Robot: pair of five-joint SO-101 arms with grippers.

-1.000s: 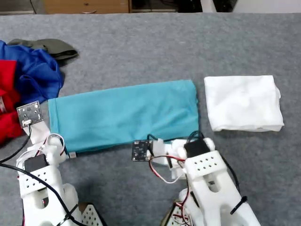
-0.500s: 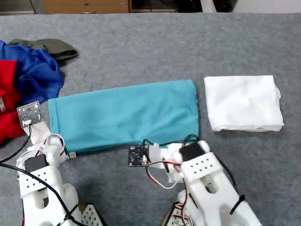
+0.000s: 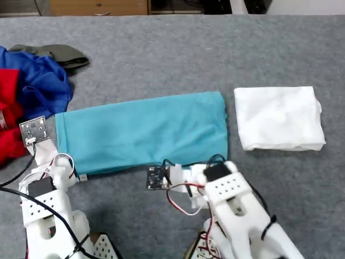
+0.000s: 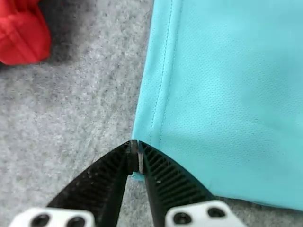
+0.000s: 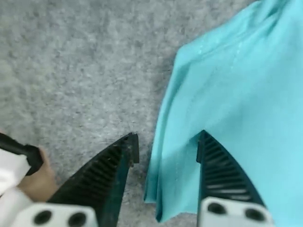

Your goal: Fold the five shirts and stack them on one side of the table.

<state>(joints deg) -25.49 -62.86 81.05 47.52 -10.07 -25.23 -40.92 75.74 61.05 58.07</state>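
Grey felt-topped table (image 3: 161, 54), both arms at the near edge. Teal shirt (image 3: 143, 132) lies flat mid-table as a long folded band. White shirt (image 3: 277, 117) is already folded and sits just beside it, on the right arm's side, not touching. Blue shirt (image 3: 38, 81), red shirt (image 3: 8, 118) and olive shirt (image 3: 59, 54) are heaped at the far left corner, unfolded.

Left gripper (image 4: 136, 149): jaws pinched together on the near corner of the teal shirt, with a sliver of hem poking out below the tips. Right gripper (image 5: 167, 139): jaws spread wide, straddling the shirt's other near corner, with the fabric edge between them but not clamped.

Step in hand, by my read: getting both near corners of shirt two for the next fold (one of five done, so early days).

Next move calls for the right jaws to close on that corner, taking all layers rather than just the top one. Then both arms lift evenly. A skewed lift would likely drag the band off square or bunch it toward the white shirt.
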